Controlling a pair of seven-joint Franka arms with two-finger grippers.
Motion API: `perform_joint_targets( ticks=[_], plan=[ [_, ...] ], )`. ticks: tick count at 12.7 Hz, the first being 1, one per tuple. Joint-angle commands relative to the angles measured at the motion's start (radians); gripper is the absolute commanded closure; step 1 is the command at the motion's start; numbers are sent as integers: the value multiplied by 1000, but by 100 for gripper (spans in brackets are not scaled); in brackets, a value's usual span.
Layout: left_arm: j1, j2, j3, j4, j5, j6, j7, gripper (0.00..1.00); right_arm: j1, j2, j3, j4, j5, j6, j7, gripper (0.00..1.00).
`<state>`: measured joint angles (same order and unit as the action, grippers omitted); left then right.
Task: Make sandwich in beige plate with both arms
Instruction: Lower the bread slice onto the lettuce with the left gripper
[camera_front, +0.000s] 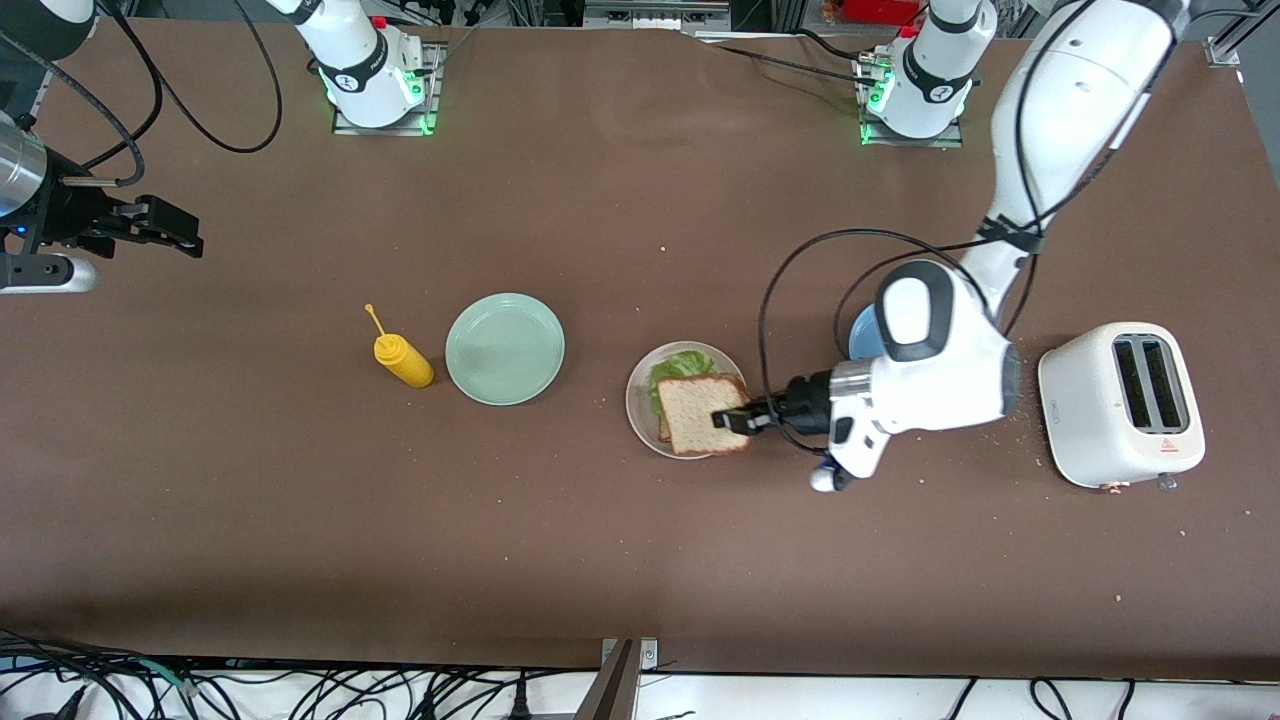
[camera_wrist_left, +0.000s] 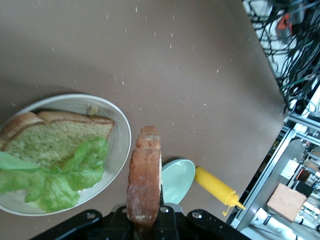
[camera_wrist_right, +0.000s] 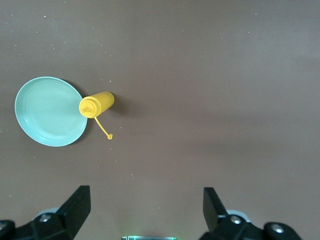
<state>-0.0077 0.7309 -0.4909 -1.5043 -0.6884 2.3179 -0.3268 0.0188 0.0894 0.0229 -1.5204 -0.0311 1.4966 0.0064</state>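
Bread slice (camera_front: 702, 414) in the left claw (camera_front: 738, 419) sits above the bottom slice in the front view, clamped by one edge and hovering over the beige plate (camera_front: 640, 420). On that plate there's already a bottom slice (camera_wrist_left: 55, 137) with lettuce (camera_wrist_left: 60, 177) on top, so I'd say the sandwich is about two thirds built. What's left is laying the held slice flat on the lettuce and letting go. From the left wrist view the slice looks tilted on edge above the plate rim, not yet touching the lettuce, so it probably needs lowering and squaring up first.

Right claw (camera_front: 165, 228) is spread wide, holding nothing, parked over the bench at the right arm's end. That arm is just waiting.

Other stuff: mint plate (camera_front: 505, 348) and a yellow squeeze bottle (camera_front: 403, 361) just beside it, toward the right arm's end. White toaster (camera_front: 1122, 402) at the left arm's end, plus a blue plate (camera_front: 860, 335) mostly hidden under the left arm. Crumbs are scattered around. Nothing seems to block the drop.
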Motion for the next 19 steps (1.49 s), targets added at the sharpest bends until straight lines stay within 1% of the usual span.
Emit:
perform_joint_targets(
  ticks=[1, 6, 8, 10, 11, 14, 15, 16, 17, 19],
  plan=[
    [0, -18, 3, -68, -46, 18, 154, 100, -10, 7, 0, 3, 11, -1, 6, 0],
    [-6, -15, 3, -126, -48, 20, 290, 100, 0, 18, 5, 3, 10, 7, 18, 0],
    [-6, -13, 3, -128, -48, 27, 292, 100, 0, 18, 5, 3, 10, 2, 21, 0],
    [-15, 13, 3, -129, -46, 66, 295, 100, 1, 18, 5, 3, 7, 11, 20, 0],
    [-26, 21, 3, -129, -48, 89, 308, 100, 1, 18, 5, 3, 4, 13, 20, 0],
    [-11, 28, 5, -129, -46, 90, 374, 100, 0, 18, 5, 2, -1, 22, 10, 0],
    [-8, 27, 3, -128, -48, 90, 376, 77, 0, 18, 5, 2, -1, 17, 13, 0],
    [0, 24, 5, -126, -46, 89, 377, 28, 0, 18, 3, 0, -1, 16, 18, 0],
    [14, 22, 5, -125, -39, 83, 380, 0, 0, 18, 3, 0, 0, 22, 20, 0],
    [17, 16, 5, -116, -30, 81, 381, 0, 0, 18, 3, -1, -3, 25, 20, 0]
  ],
)
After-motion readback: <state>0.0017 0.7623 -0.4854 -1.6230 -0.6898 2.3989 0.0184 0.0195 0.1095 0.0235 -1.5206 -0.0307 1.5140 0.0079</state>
